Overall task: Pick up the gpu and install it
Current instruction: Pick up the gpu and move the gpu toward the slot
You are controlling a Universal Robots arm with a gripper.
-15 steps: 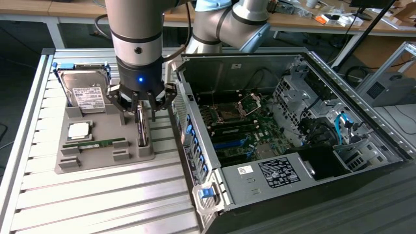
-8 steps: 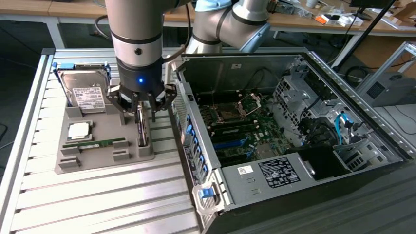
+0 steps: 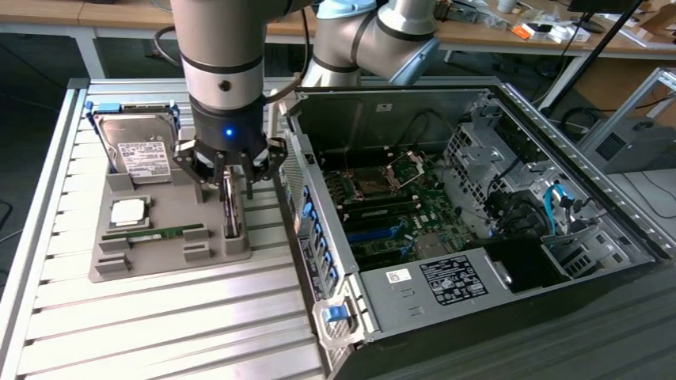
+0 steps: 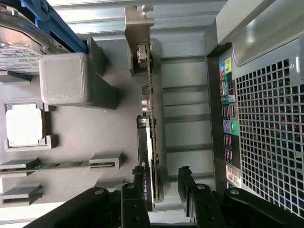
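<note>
Currently the gripper [image 4: 164, 180] stands with jaws apart, straddling the upright gpu [image 4: 151, 118] in its holder [image 3: 169, 257]. Off-centre closure could tilt the card or crush board components.

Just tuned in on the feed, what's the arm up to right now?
The gripper hangs low over the gpu, which stands on edge in its slot in the grey parts holder. The jaws are open, with one finger on each side of the card, so it is not gripped or lifted yet. The open computer case sits beside the holder, on the exterior view's right.
</note>
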